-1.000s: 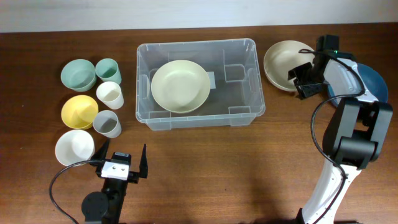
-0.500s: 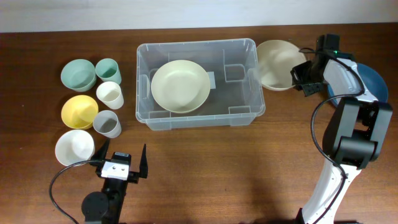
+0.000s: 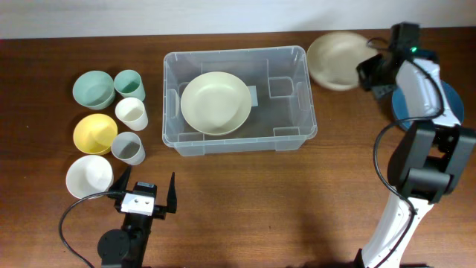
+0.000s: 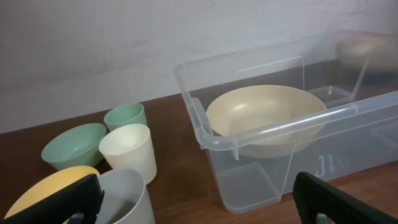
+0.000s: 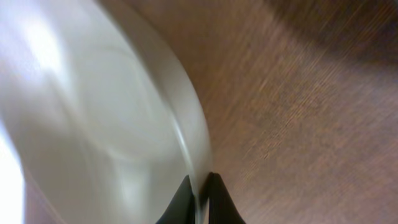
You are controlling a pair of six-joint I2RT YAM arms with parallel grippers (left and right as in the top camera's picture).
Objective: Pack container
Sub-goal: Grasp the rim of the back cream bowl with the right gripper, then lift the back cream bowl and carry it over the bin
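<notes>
Your dark wooden table (image 3: pixel 245 201) meets a pale wall (image 4: pixel 124 37) at the far side, with the large clear plastic container (image 3: pixel 286 112) at centre. Your right gripper (image 5: pixel 199 193) pinches a beige round bowl (image 3: pixel 335 59) by its rim; your left gripper (image 3: pixel 146 192) stands wide.

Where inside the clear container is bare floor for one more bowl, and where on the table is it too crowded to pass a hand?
Bare floor lies in the container between the cream bowl and its right wall. The table in front of it is bare too. Crowded: the cups and bowls left of the container.
</notes>
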